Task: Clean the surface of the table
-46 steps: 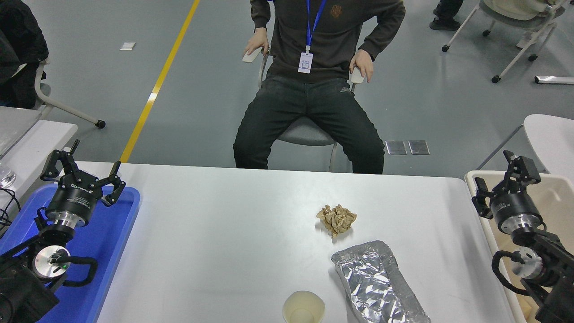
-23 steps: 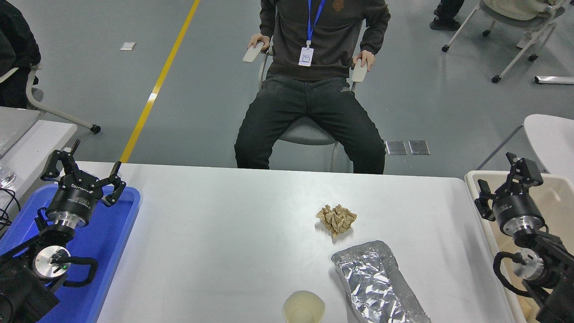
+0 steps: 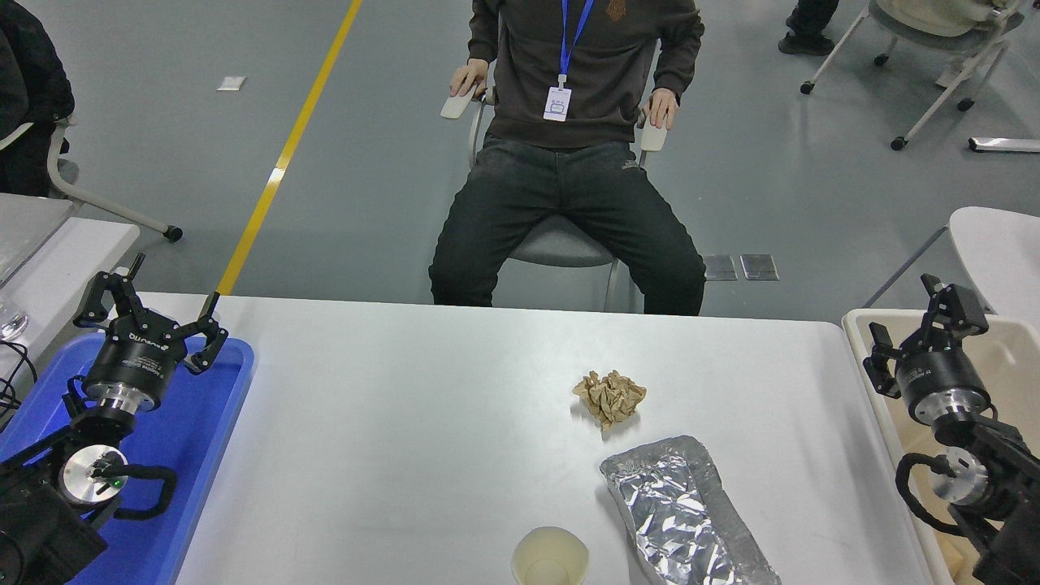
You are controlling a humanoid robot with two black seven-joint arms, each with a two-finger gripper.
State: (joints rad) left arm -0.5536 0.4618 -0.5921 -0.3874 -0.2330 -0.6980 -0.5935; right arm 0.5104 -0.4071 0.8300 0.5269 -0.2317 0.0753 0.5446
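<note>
White table surface [image 3: 406,422] wide bare left half, left gripper [image 3: 150,313] splayed at left edge, right gripper [image 3: 914,325] spread over right edge

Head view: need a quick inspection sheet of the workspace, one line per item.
Surface: table surface white, no spills seen.
Job's things: crumpled brown paper, foil packet and paper cup lie on it, right of centre, each apart from the others.
Clutter: nothing seen beyond those three.
Grippers: left gripper open, parked over the blue tray; right gripper open, empty, over the beige bin at the table's right end.
Cables: black cable loops at both wrists; loose wires at the left edge.
Surroundings: person seated at the far side, hands on the armrests; other chairs and tables around.
</note>
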